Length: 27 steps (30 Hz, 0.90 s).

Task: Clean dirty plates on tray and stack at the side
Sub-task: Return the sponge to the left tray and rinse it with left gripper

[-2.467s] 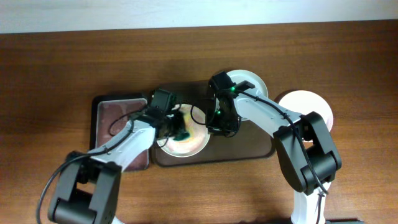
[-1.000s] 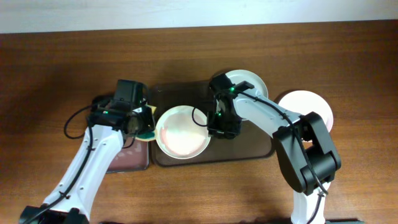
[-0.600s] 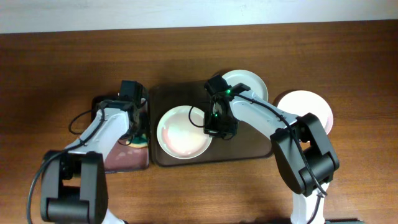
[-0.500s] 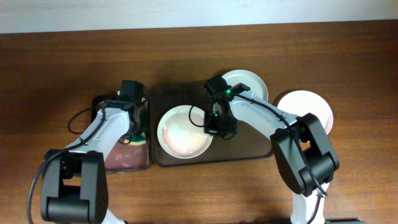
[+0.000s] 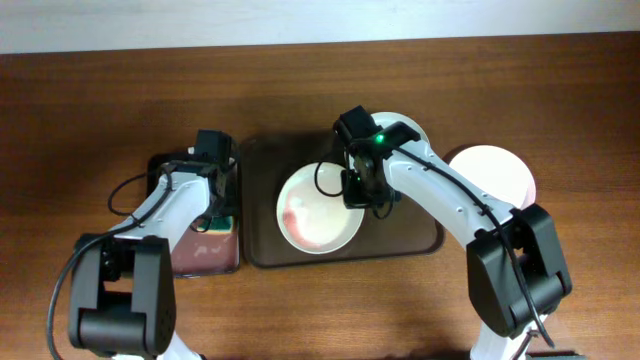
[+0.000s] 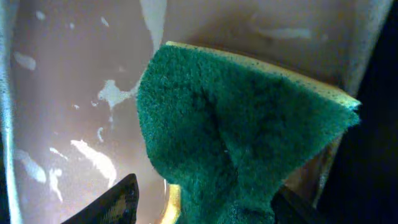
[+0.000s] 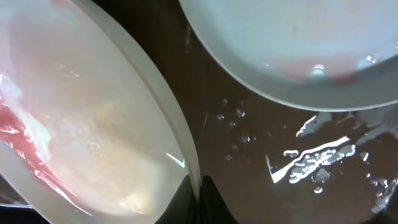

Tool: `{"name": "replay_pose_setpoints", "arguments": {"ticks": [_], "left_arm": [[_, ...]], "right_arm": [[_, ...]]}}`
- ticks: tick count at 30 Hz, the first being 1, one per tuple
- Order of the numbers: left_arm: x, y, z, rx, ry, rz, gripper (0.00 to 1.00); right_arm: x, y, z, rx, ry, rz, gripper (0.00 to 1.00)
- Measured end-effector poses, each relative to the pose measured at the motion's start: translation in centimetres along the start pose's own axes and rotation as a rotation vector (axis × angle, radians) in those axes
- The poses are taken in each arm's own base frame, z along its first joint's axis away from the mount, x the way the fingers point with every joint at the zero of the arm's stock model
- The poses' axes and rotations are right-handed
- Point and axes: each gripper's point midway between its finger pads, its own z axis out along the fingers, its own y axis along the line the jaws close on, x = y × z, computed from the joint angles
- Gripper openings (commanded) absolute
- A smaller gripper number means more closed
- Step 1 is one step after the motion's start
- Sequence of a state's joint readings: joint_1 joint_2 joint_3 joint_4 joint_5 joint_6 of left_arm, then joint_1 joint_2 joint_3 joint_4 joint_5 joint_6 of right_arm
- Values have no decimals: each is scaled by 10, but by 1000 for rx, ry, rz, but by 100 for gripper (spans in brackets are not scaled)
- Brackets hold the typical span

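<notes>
- Right gripper (image 5: pixel 356 194) pinches smeared plate (image 5: pixel 315 212) by its rim on tray (image 5: pixel 262 160).
- Pinkish plate (image 5: pixel 500 172) sits aside at 3 o'clock; two apparently remain.
- Left gripper (image 5: pixel 214 202): grip on sponge (image 6: pixel 236 143) unclear.

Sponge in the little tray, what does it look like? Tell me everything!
The sponge has a fuzzy dark green top over a thin yellow foam layer, creased down the middle. It lies on the wet, pinkish sponge tray, between the fingers of the left pincer; whether they squeeze it is unclear.
</notes>
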State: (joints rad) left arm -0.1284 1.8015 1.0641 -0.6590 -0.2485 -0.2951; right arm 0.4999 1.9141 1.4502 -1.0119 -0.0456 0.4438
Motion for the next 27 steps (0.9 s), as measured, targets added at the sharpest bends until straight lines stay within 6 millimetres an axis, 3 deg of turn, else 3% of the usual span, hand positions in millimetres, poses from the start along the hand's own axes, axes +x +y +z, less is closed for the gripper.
{"name": "replay_pose_setpoints", "arguments": {"ticks": [4,9,16,17,18,21,22,23,26,27], "left_arm": [[0,0,2,0,1,0,63],[-2,-1,3,1,-4,-1,69],[-6,-2,8,-6,-20,-4,68],[-11,-3,8,-4,-37,-8,63],[-16,-4,10,0,-56,-14,49],[-25,-8,13,8,-88,-20,28],[-26,-9,13,10,-94,-25,5],[-27,-9,14,11,-97,-26,0],[-28,-9,14,8,-101,-24,0],[-28,-9,14,8,-101,-20,0]], "right_arm": [[6,7,1,-43,31,-4,4],[21,6,27,-72,59,3,4],[25,5,53,-100,31,50,4],[25,5,53,-103,30,54,4],[25,5,53,-105,28,56,4],[25,6,53,-106,26,56,4],[24,6,53,-107,26,56,4],[25,6,53,-109,27,56,4],[25,6,53,-110,27,56,5],[25,6,53,-110,27,56,11]]}}
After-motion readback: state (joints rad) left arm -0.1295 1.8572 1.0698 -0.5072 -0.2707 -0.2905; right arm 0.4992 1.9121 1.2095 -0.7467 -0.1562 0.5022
